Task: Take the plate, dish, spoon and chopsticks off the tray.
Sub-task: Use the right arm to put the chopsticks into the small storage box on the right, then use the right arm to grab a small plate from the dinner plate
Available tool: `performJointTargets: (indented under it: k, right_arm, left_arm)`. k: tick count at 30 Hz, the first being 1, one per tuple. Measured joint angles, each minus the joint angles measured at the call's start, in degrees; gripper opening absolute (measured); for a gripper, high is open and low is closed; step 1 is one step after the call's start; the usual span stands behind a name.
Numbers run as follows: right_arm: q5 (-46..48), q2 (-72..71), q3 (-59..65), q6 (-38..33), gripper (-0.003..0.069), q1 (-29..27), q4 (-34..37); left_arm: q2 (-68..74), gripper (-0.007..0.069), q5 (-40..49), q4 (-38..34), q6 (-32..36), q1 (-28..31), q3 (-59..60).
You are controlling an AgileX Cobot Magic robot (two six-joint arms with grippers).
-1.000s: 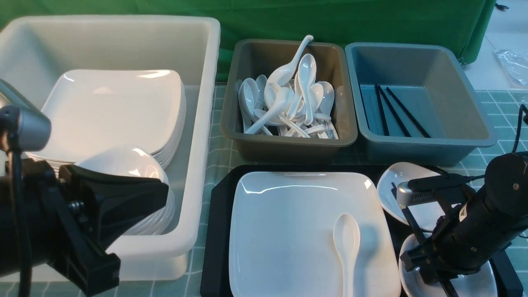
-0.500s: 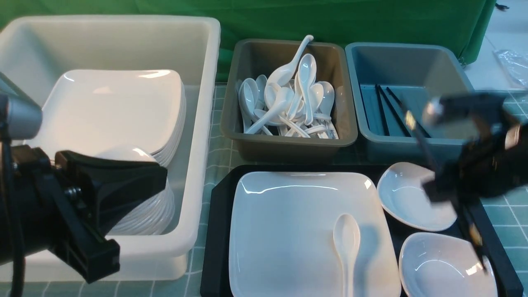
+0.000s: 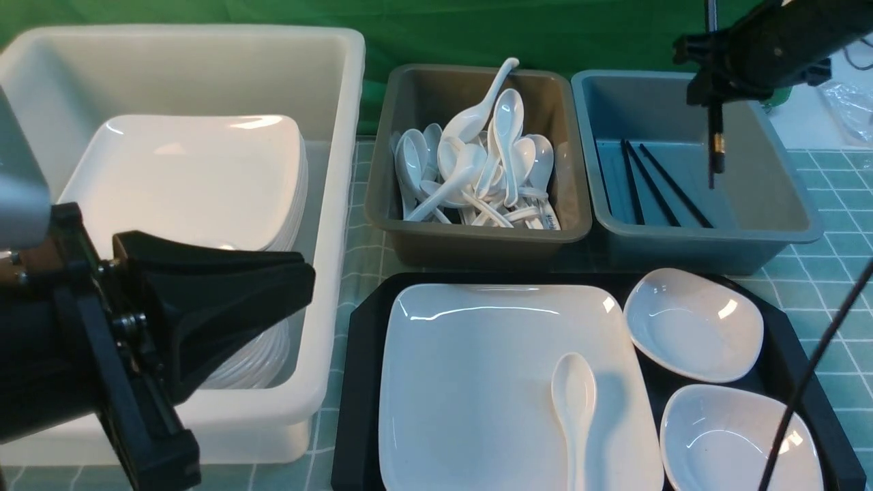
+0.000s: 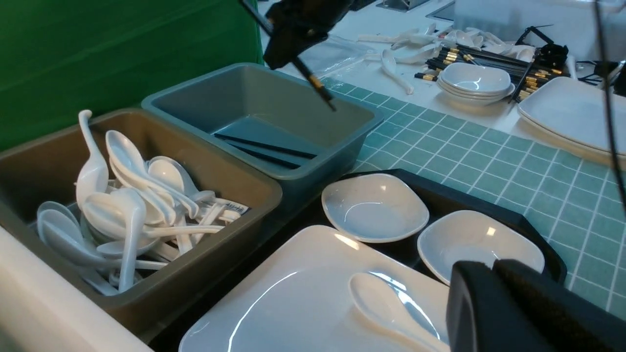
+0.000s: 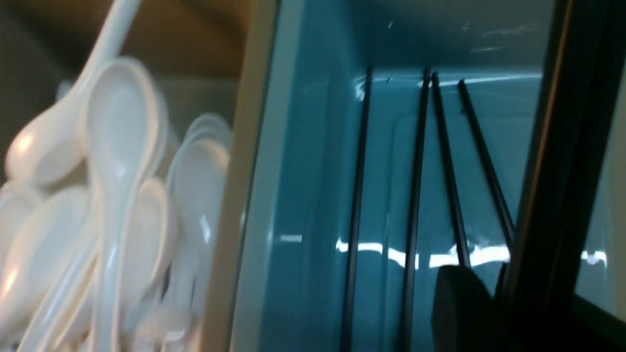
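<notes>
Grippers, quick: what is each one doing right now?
Left gripper: closed on nothing.
Right gripper: closed on the chopsticks.

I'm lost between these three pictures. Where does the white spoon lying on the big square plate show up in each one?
Front view: the spoon lies low, right of centre, on the plate.
Left wrist view: the spoon lies on the plate, bowl toward the bins.
Right wrist view: not in it.
Shared landmark: the brown bin of spoons shows in all three.
</notes>
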Motion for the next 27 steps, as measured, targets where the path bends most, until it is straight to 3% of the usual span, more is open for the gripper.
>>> performJointTargets:
  k: [6, 8, 12, 13, 17, 22, 27]
  right_arm:
    - [4.03, 2.34, -1.86, 0.94, 0.0446, 0.00, -2.35]
    - [6.84, 1.20, -1.91, -0.53, 0.0498, 0.00, -2.56]
    - [13.93, -2.79, -1.91, -3.25, 0.0463, 0.07, -2.69]
    - [20.02, -5.52, -1.91, -4.18, 0.0384, 0.63, -3.40]
    - [22.03, -12.87, 4.23, -5.62, 0.0238, 3.95, -6.08]
    - [21.86, -26.78, 28.19, -8.20, 0.0265, 14.44, -15.51]
    - [16.75, -37.08, 51.84, -10.93, 0.0304, 22.09, -19.42]
  left_arm:
    - [0.00, 0.0017, 0.62, 0.25, 0.00, 0.00, 0.00]
    - [0.00, 0.0017, 0.64, 0.86, -0.05, 0.00, 0.00]
    - [0.00, 0.0017, 0.64, 1.89, -0.19, 0.00, 0.00]
    - [0.00, 0.0017, 0.59, 2.73, -0.23, 0.00, 0.00]
    - [0.00, 0.0017, 0.34, 4.24, -0.23, 0.00, 0.00]
    - [0.00, 0.0017, 0.40, 4.53, -0.23, 0.00, 0.00]
    - [0.00, 0.0017, 0.45, 4.53, -0.23, 0.00, 0.00]
